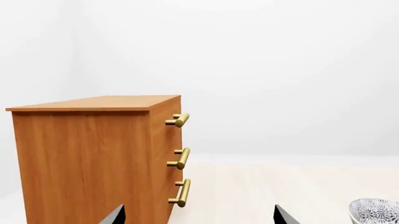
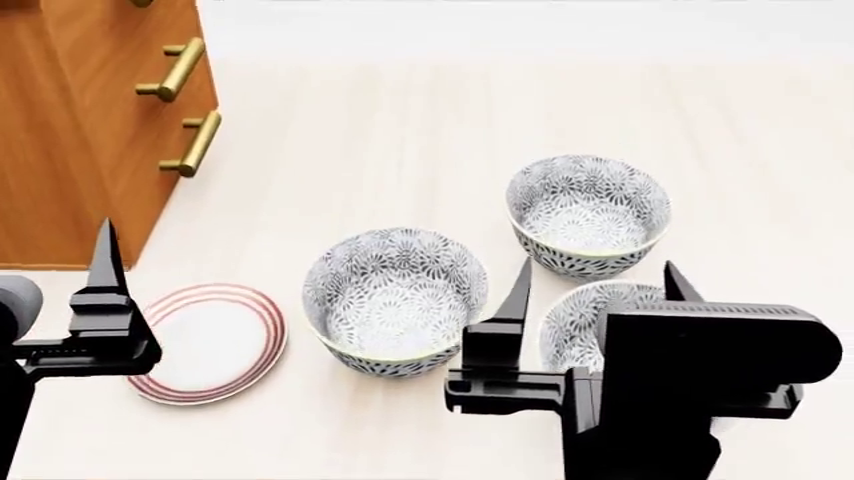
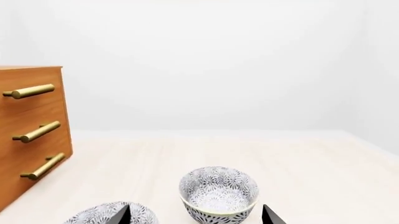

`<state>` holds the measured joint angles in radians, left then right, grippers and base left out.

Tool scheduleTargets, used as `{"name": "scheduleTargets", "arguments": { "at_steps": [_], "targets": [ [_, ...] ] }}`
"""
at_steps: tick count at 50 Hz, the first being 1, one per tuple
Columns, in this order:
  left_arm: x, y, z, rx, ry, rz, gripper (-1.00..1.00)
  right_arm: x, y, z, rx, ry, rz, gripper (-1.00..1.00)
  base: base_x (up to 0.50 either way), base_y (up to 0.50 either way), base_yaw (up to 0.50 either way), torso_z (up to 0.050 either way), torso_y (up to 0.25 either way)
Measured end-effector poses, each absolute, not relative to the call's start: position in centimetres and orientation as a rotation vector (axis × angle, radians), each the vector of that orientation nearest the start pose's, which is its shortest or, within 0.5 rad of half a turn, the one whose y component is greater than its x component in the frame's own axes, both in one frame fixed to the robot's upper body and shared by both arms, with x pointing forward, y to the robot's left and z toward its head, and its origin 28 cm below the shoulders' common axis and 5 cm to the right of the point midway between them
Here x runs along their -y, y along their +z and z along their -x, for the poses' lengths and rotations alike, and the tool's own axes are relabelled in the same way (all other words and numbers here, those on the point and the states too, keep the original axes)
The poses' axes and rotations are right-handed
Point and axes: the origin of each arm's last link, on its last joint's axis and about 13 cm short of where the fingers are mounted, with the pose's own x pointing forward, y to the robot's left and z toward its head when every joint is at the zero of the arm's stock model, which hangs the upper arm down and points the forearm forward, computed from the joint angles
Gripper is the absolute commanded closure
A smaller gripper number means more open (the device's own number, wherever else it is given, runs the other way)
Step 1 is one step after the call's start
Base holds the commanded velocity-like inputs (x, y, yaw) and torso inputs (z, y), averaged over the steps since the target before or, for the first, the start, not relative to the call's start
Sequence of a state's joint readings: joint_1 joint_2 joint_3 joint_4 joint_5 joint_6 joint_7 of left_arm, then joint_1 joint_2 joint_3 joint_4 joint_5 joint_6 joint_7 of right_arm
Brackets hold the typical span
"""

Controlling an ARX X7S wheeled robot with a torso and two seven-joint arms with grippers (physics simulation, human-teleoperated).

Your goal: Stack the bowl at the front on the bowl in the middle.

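Right tool (image 2: 594,292) over front bowl (image 2: 587,322)

The right gripper (image 2: 594,285) stood with its jaws spread wide, two dark pointed fingertips (image 2: 515,290) aimed forward and level, well apart from each other. Behind the fingers sat a blocky black wrist housing, with the arm dropping out of the head view below it. The left gripper (image 2: 104,255) showed only one pointed finger in the head view, its grey arm joint just behind. In the left wrist view both its fingertips (image 1: 115,215) sat far apart, nothing between them.
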<state>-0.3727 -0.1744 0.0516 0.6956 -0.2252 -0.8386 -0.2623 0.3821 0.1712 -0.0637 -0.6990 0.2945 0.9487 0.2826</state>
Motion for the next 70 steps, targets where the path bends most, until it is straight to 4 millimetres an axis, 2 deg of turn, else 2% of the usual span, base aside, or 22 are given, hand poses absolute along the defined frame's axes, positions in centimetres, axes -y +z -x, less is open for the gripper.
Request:
{"name": "scheduleTargets", "arguments": {
  "at_steps": [30,42,50,55,59,64,70],
  "targets": [
    [-21.3,17.8,-23.3,0.212,0.07,-0.022,-1.0,9.7,17.2,-23.3,0.095,-0.029,0.026,-1.0,0.49,0.0,0.0,0.0,0.001],
    [-21.3,17.7,-23.3,0.21,0.069,-0.02,-1.0,9.8,17.4,-23.5,0.068,-0.054,-0.012,-1.0,0.0,0.0,0.0,0.0,0.0],
    [-21.3,17.7,-23.4,0.206,0.069,-0.017,-1.0,10.4,18.8,-23.8,0.044,-0.09,-0.063,-1.0,0.0,0.0,0.0,0.0,0.0],
    [-21.3,17.6,-23.4,0.202,0.072,-0.012,-1.0,11.7,20.7,-24.9,0.018,-0.137,-0.098,-1.0,0.0,0.0,0.0,0.0,0.0],
    [-21.4,17.5,-23.4,0.197,0.076,-0.008,-1.0,13.8,22.7,-27.8,-0.079,-0.171,-0.108,-1.0,0.0,0.0,0.0,0.0,0.0],
    [-21.5,17.4,-23.5,0.193,0.079,-0.006,-1.0,16.0,23.1,-31.0,-0.302,-0.196,-0.158,-1.0,0.0,0.0,0.0,0.0,0.0],
    [-21.5,17.4,-23.5,0.191,0.081,-0.005,-1.0,17.5,23.6,-32.7,-0.458,-0.201,-0.208,-1.0,0.0,0.0,0.0,0.0,0.0]
  ]
}}
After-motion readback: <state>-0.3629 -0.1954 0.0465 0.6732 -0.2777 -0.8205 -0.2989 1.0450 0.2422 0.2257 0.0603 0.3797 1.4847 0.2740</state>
